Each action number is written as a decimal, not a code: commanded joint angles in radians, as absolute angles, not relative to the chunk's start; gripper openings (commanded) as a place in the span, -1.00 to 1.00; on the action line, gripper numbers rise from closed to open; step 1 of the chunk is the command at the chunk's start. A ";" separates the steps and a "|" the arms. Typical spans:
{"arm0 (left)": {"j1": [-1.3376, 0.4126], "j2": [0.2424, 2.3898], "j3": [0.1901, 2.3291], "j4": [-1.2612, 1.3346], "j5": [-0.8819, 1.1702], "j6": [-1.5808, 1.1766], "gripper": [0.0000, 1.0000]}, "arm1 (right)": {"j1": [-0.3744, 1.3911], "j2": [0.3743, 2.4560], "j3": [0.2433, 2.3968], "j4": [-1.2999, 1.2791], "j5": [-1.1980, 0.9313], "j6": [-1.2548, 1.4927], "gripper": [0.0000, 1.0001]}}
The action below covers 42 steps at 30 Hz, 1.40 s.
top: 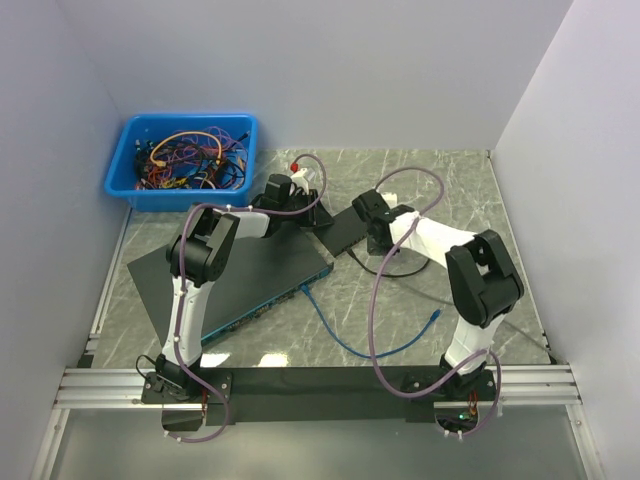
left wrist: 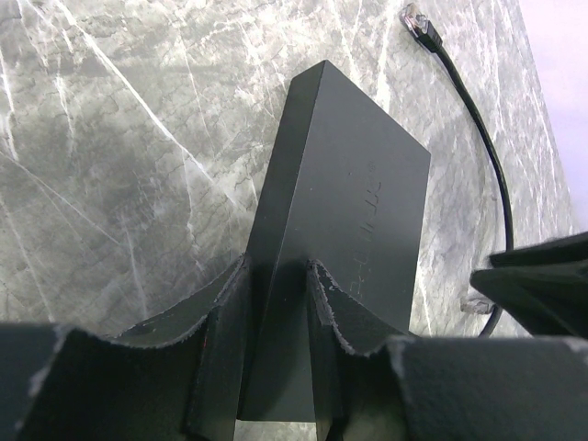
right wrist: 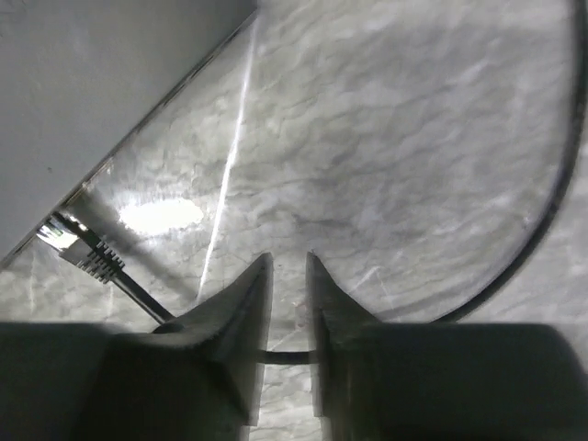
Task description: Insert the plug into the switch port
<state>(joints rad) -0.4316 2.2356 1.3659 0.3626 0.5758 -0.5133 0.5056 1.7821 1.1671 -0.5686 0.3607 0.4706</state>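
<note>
Plug [right wrist: 69, 241]: clear RJ45 tip with a ribbed black boot, on the end of a thin black cable [right wrist: 542, 220]. It sits low over the marble table [top: 450, 190], centre of the scene, just right of the small black box [left wrist: 349, 184] and apart from it. Not seated in any port. No port is visible in any view, so I cannot tell which face of the box carries them.

Right gripper [right wrist: 288, 276]: fingers opening over the black cable a short way behind the plug, with a small gap between the pads. The cable loops away to the right across the table.

Left gripper [left wrist: 276, 276]: fingers clenched on the near end of the small black box, one on each side. The box stands tilted, one long edge uppermost.

Second plug [left wrist: 418, 18]: also clear-tipped, lying free on the table beyond the far end of the box.

Left near: large flat network switch [top: 240, 275] with a blue front edge. A blue cable [top: 350, 335] runs from that edge out to the right, and its free end rests on the table.

Far left corner: blue bin [top: 125, 160] holding tangled coloured cables.
</note>
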 commanded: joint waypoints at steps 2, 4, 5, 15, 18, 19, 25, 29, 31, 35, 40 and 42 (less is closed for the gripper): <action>-0.422 2.272 1.327 0.192 0.557 -0.485 -0.32 | 0.497 1.640 1.172 -0.603 0.466 0.476 -0.12; -0.422 2.276 1.328 0.195 0.560 -0.488 -0.32 | 0.495 1.565 1.135 -0.632 0.475 0.491 0.18; -0.422 2.278 1.328 0.198 0.561 -0.488 -0.32 | 0.494 1.546 1.125 -0.650 0.474 0.497 0.36; -0.422 2.235 1.282 0.215 0.568 -0.485 -0.33 | 0.491 1.405 0.939 -0.726 0.237 0.551 0.89; -0.422 2.223 1.266 0.225 0.575 -0.489 -0.33 | 0.489 1.408 0.943 -0.701 0.115 0.548 0.89; -0.422 2.217 1.259 0.225 0.575 -0.488 -0.33 | 0.483 1.416 0.945 -0.701 0.114 0.549 0.89; -0.422 2.188 1.236 0.230 0.572 -0.477 -0.33 | 0.434 1.491 0.925 -0.641 0.100 0.542 0.91; -0.420 2.191 1.236 0.224 0.560 -0.471 -0.34 | 0.371 1.563 0.901 -0.580 0.062 0.520 0.91; -0.420 2.192 1.236 0.225 0.560 -0.471 -0.34 | 0.353 1.595 0.890 -0.555 0.040 0.508 0.91; -0.420 2.201 1.243 0.230 0.571 -0.474 -0.34 | 0.310 1.631 0.865 -0.500 0.003 0.488 0.86; -0.419 2.212 1.253 0.221 0.565 -0.469 -0.35 | 0.304 1.654 0.876 -0.492 -0.023 0.477 0.85; -0.419 2.214 1.255 0.221 0.565 -0.472 -0.35 | 0.305 1.655 0.877 -0.494 -0.025 0.471 0.77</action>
<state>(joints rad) -0.4343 2.2013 1.2915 0.4259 0.5613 -0.5056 0.3115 1.6032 0.8970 -0.5758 0.0216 0.4847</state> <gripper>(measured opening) 0.334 0.898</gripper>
